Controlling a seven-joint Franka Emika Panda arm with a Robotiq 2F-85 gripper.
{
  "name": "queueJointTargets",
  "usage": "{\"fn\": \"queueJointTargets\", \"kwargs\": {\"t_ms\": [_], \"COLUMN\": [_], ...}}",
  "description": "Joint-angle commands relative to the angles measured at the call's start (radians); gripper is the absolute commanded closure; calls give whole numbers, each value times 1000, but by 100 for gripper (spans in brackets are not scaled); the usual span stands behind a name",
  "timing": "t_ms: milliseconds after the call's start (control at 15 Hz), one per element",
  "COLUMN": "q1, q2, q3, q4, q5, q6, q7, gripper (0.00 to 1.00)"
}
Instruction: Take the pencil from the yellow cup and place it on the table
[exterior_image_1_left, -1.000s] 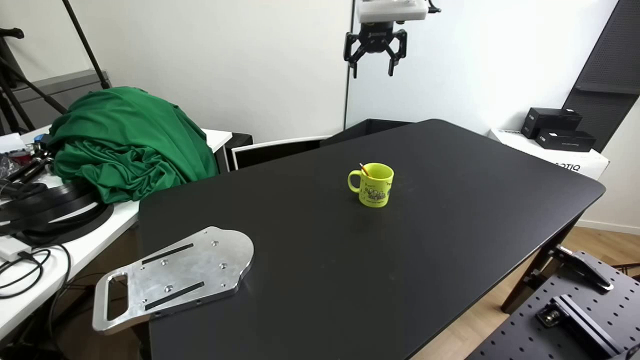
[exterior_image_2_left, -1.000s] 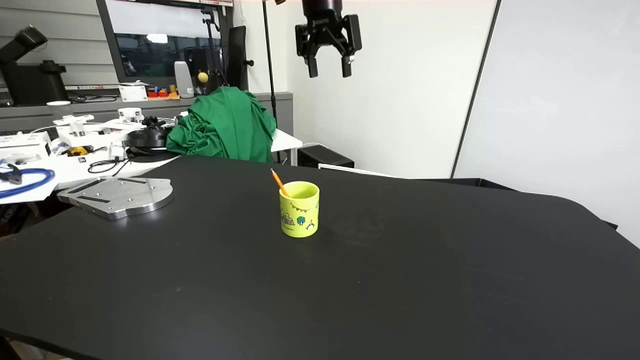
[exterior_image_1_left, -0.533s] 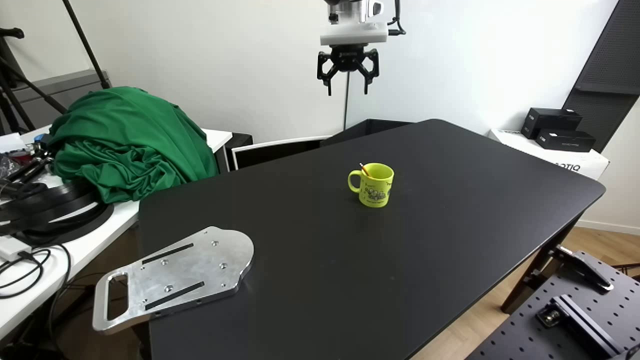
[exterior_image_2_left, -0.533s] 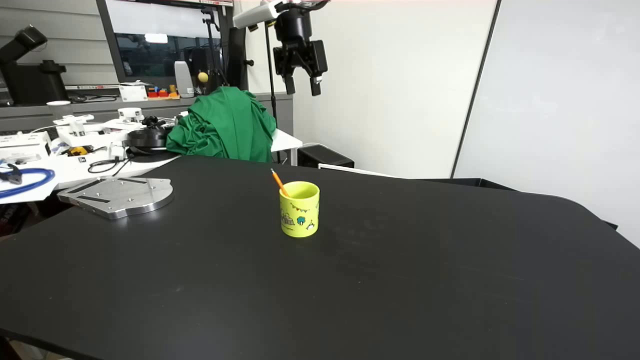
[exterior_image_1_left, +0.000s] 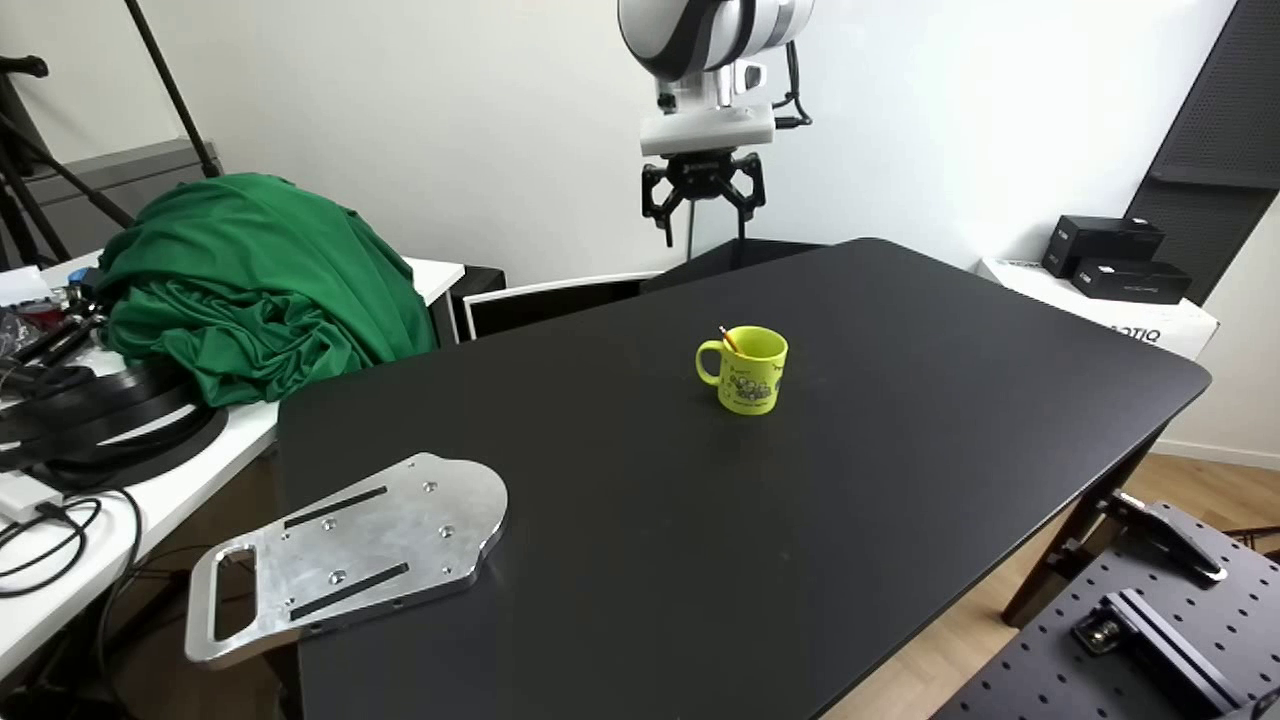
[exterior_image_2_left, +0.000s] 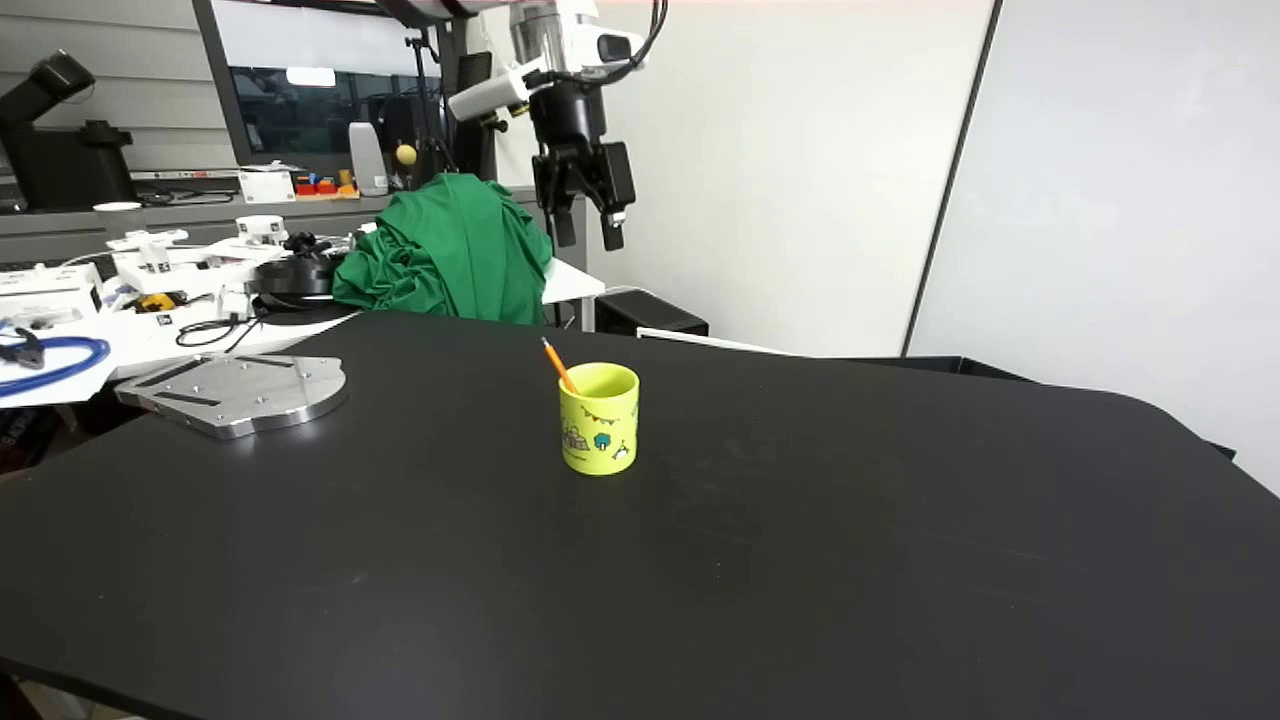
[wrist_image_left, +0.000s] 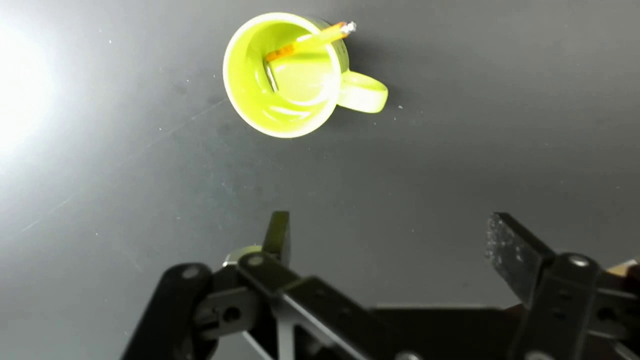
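tool (exterior_image_1_left: 705, 242): aloft, jaws apart | yellow cup (exterior_image_1_left: 752, 386): upright on table (exterior_image_1_left: 620, 490), pencil (exterior_image_1_left: 731, 341) leaning inside | metal plate (exterior_image_1_left: 385, 540): overhanging table edge

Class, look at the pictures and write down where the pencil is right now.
In the wrist view, near the top middle, the pencil leans slanted in the yellow cup, its upper end jutting out to the right, above the handle in that picture.

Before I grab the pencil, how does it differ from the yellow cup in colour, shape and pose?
The pencil is orange; the yellow cup is patterned yellow-green. The pencil is slim and straight; the yellow cup is wide and round, with a side handle. The pencil slants, one end poking out; the yellow cup stands upright on the table. Both are apart from the fingers.
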Motion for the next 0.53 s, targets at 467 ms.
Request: {"fn": "queueJointTargets", "kwargs": {"t_ms": [467], "q1": [-7], "q2": [-112], "q3": [6], "q4": [-258], "q5": [29], "q6": [62], "q7": [-1], "gripper": [0]}}
